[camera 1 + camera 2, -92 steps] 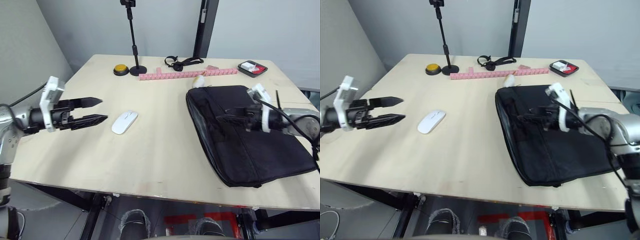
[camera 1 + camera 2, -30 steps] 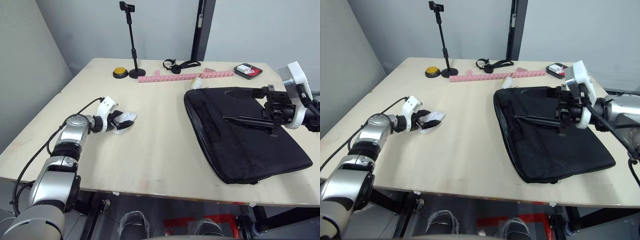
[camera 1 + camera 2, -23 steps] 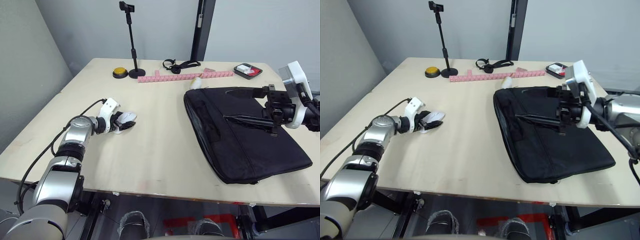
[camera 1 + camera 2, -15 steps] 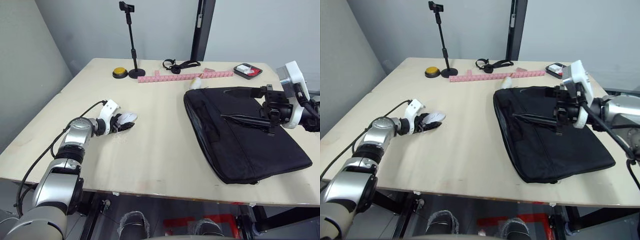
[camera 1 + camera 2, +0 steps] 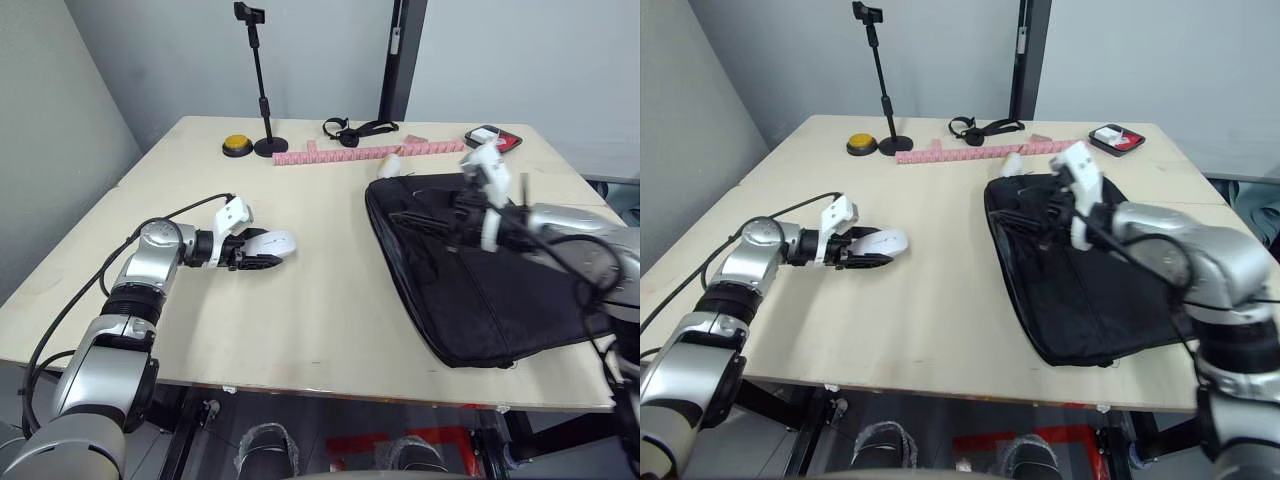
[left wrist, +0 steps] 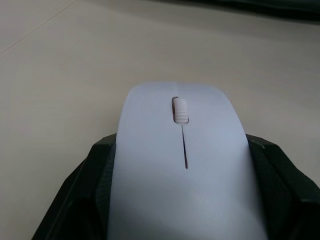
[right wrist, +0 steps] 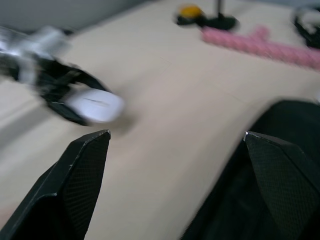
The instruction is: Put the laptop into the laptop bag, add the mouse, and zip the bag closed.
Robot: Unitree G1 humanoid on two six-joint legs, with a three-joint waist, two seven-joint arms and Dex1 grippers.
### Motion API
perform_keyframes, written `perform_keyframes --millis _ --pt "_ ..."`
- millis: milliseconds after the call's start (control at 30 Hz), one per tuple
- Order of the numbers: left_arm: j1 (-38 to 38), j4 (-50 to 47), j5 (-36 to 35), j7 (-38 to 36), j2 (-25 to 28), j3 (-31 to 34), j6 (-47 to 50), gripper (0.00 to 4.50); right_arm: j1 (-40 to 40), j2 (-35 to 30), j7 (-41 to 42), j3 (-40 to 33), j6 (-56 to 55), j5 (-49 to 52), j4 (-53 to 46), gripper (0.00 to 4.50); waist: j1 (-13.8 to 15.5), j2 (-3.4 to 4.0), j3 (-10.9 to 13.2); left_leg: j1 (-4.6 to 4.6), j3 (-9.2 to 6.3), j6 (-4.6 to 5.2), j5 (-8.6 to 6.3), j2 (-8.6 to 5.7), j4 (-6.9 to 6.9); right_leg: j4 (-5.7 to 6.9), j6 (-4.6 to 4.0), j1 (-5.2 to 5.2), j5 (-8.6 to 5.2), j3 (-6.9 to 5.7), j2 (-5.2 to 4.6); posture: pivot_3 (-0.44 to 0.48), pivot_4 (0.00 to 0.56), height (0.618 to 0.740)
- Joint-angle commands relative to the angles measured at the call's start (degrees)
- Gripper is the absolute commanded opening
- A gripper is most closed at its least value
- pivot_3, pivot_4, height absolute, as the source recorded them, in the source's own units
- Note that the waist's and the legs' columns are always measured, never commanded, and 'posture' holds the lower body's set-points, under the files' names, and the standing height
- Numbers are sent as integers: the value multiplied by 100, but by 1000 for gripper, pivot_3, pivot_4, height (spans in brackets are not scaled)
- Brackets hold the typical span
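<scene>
Mouse sat gripped in our left hand, black fingers pressed on both its flanks, where half a second earlier that hand was just closing round it on the table. It now rode nearer the laptop bag, though a stretch of bare table lay between hand and bag. We judged the pick made and the carry begun.

Our right hand had risen and moved across the bag to its near-left corner, fingers spread wide apart over the black fabric by the zipper edge; the right wrist view confirmed the wide gap. We took this as a move to hold the mouth open for the mouse. Whether the fingers touched the fabric we could not tell.

No laptop lay out on the table beyond either hand; we supposed it already inside, but could not see in.

Count: one mouse, one bag, two hands. Beyond the bag: one yellow button, one pink strip.
</scene>
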Motion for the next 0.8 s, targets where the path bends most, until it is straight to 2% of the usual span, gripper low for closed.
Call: perform_keyframes --millis 33,167,333,567,800 --pt "-235 -440 -251 -164 -89 62 62 2878 -63 181 -698 130 239 -624 9 4500 12 0 0 -1 1 -8 3 0 -5 -2 0 -1 -2 -1 0 0 150 739" --pt "-280 -785 -413 -244 -214 25 344 2878 -36 264 -1112 440 518 -1228 -89 4500 10 0 0 -6 -1 -32 15 -1 -17 -16 -1 -1 -4 -4 1 0 150 739" --pt "-269 -1030 -456 -187 -334 -37 482 2878 -21 814 -1440 483 1146 -1381 -487 4500 -48 1 1 3 1 -46 19 3 -33 -18 2 -2 -5 -3 7 0 150 739" --pt "-210 -1006 -419 -168 -425 -73 490 2878 116 1309 -1653 450 1548 -1785 -462 4500 -22 1 1 3 -1 -50 21 2 -35 -18 3 -2 -5 -4 6 0 150 739" --pt "-221 -951 -414 -147 -458 -68 485 2878 62 1070 -1719 1252 1251 -2679 -202 4500 -12 1 1 5 -3 -55 23 2 -37 -19 6 0 -5 -5 7 0 150 739"
